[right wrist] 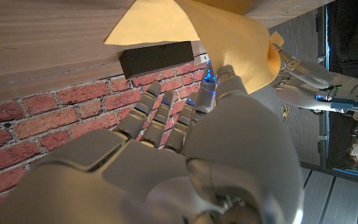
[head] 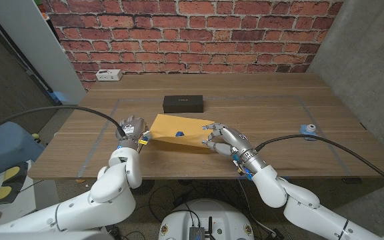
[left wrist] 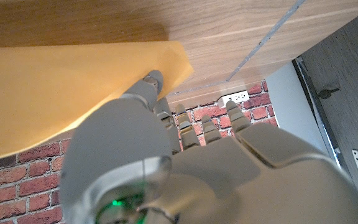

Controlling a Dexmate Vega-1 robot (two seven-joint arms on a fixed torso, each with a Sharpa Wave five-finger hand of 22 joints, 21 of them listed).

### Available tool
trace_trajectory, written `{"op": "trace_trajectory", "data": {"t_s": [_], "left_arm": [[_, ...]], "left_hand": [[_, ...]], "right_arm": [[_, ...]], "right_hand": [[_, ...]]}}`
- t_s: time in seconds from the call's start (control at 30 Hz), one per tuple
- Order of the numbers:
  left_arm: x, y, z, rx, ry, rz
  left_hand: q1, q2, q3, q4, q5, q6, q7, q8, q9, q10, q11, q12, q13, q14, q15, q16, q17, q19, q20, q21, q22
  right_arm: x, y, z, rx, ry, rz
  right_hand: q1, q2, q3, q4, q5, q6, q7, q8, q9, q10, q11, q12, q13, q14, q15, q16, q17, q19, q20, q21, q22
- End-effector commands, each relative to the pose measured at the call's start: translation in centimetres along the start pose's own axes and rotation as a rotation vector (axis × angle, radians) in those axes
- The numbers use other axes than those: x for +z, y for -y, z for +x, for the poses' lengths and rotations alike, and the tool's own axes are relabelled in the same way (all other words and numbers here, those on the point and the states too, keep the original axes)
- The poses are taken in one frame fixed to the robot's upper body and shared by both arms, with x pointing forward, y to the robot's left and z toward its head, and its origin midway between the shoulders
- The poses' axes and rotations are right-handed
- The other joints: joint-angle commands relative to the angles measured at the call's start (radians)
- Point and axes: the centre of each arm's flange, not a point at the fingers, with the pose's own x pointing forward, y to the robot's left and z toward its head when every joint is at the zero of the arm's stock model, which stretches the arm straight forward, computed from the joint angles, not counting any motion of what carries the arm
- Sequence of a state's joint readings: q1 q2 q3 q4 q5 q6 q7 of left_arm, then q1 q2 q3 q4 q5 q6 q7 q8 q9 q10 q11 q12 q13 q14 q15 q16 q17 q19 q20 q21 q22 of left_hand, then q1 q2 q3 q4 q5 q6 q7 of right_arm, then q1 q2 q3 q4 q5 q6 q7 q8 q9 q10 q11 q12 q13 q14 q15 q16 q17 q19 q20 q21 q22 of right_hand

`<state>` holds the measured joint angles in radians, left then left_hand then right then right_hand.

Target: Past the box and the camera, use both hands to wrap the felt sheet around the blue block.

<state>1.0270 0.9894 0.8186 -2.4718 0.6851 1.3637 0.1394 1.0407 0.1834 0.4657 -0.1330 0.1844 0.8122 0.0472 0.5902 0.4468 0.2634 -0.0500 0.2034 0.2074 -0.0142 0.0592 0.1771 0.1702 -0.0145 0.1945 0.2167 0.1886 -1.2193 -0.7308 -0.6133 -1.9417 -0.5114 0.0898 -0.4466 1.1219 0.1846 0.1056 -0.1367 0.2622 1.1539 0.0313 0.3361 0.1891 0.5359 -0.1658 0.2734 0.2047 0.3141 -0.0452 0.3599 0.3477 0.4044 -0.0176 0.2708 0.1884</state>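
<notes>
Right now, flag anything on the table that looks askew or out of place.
The yellow felt sheet is skewed to the table edge, lifted in both hands. The blue block barely peeks out. A small blue-and-white object sits alone far right. The black box lies square.

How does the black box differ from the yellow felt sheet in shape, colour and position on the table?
The black box is a dark, solid, long block; the felt sheet is yellow, thin and lifted at both sides. The box lies farther from the robot with no hand on it; the sheet is held between the left hand and the right hand. Only the box rests on the wooden table.
</notes>
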Motion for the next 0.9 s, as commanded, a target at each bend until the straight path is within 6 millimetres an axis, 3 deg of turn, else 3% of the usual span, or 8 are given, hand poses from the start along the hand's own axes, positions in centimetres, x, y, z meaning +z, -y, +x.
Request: {"op": "trace_trajectory", "data": {"t_s": [0.03,0.17,0.63,0.9], "left_arm": [[-0.1,-1.8,2.8,-0.029,-0.019,0.091],[-0.5,-2.0,3.6,-0.063,-0.020,0.068],[-1.5,-2.1,5.1,-0.078,-0.003,-0.038],[-1.5,-2.0,5.8,-0.035,0.021,-0.086]], "left_hand": [[-0.014,0.003,-0.029,0.039,0.003,-0.005,-0.001,-0.003,0.129,-0.012,0.003,0.001,0.003,-0.007,0.000,0.004,0.001,-0.003,0.008,0.004,0.005],[-0.016,0.003,-0.029,0.041,0.005,0.005,-0.006,0.001,0.130,-0.006,0.000,0.005,0.003,-0.005,-0.004,0.005,0.000,-0.004,0.000,0.004,0.005],[0.004,0.007,-0.009,0.025,-0.001,0.026,0.020,0.001,0.117,0.008,0.006,0.012,0.003,0.005,-0.013,0.007,-0.001,-0.006,-0.011,0.004,0.005],[0.011,-0.001,0.002,0.012,0.005,0.050,0.039,0.007,0.111,0.038,0.003,0.022,0.002,0.029,-0.016,0.012,-0.002,0.012,-0.004,0.012,0.005]], "right_arm": [[-0.6,-0.2,1.6,0.004,-0.010,0.018],[-0.8,-0.1,2.2,-0.007,-0.012,0.031],[-1.5,0.2,4.6,-0.043,-0.012,0.026],[-2.7,0.7,6.3,-0.103,-0.034,-0.023]], "right_hand": [[0.022,0.000,0.014,-0.004,-0.004,0.007,0.018,-0.001,0.001,0.003,0.014,-0.002,0.001,0.004,-0.143,-0.009,-0.005,0.004,0.011,0.010,0.005],[0.029,0.001,0.024,-0.005,-0.008,0.009,0.030,-0.003,0.002,0.004,0.020,-0.004,0.001,0.005,-0.143,-0.014,-0.009,0.001,0.011,0.009,0.004],[0.030,0.000,0.039,-0.001,-0.019,0.011,0.033,-0.009,0.003,0.008,0.031,-0.009,0.001,0.008,-0.141,-0.019,-0.012,-0.001,0.013,0.008,0.004],[0.027,0.000,0.043,0.004,-0.028,0.006,0.032,-0.015,0.004,0.014,0.020,-0.010,0.001,0.010,-0.147,-0.013,-0.006,-0.003,0.007,0.007,0.004]]}}
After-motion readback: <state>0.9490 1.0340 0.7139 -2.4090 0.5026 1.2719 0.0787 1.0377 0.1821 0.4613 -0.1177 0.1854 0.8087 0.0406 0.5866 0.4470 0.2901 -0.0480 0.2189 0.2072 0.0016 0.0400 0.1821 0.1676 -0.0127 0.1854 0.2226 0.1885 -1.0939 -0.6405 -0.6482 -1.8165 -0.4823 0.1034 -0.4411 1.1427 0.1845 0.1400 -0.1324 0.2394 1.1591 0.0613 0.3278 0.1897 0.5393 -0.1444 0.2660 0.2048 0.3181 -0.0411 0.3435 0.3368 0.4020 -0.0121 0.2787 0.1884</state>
